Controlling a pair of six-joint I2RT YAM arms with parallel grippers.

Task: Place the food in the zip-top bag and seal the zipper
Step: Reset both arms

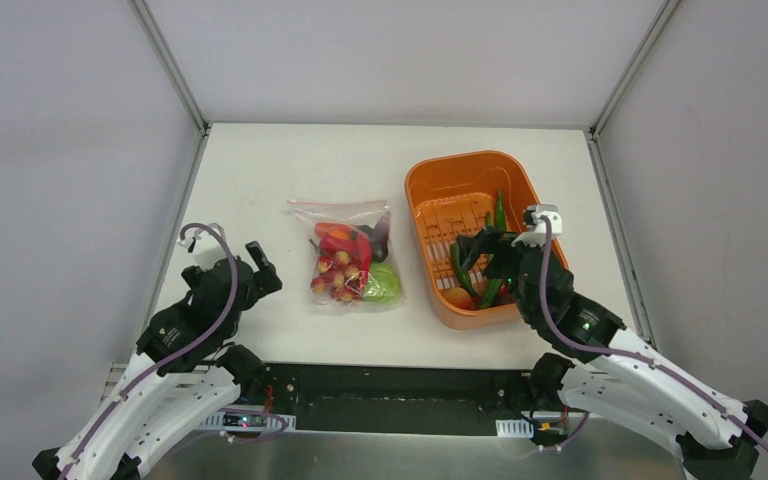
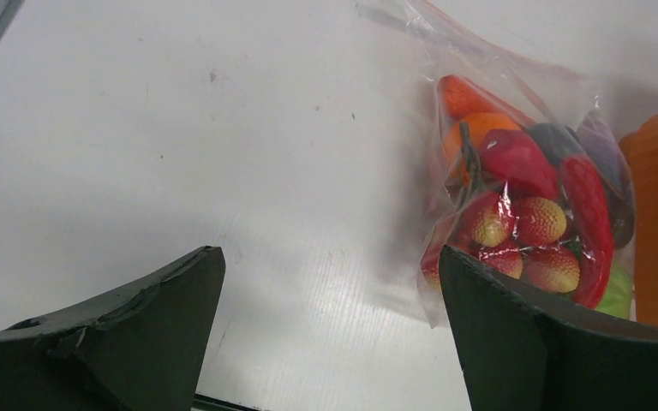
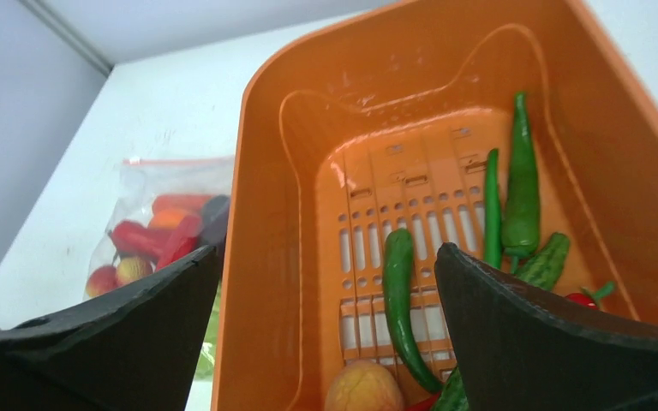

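Aim counts: spread right hand (image 3: pixel 327 257) should straddle one green pepper (image 3: pixel 398 291) in the tub (image 3: pixel 266 257); left hand (image 2: pixel 330 257) hovers spread

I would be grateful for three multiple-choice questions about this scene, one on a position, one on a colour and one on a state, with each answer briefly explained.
1. Relative to the orange plastic tub, the clear crinkly zip-top bag lies:
A) inside it
B) on its left
C) on its right

2. The long slim peppers in the tub are:
A) green
B) yellow
C) purple

3. The left gripper is:
A) shut on the bag
B) shut on a pepper
C) open and empty

Answers:
1 B: the top view shows the bag beside the tub's left wall.
2 A: the right wrist view shows them green.
3 C: its jaws stand wide apart with nothing between them.
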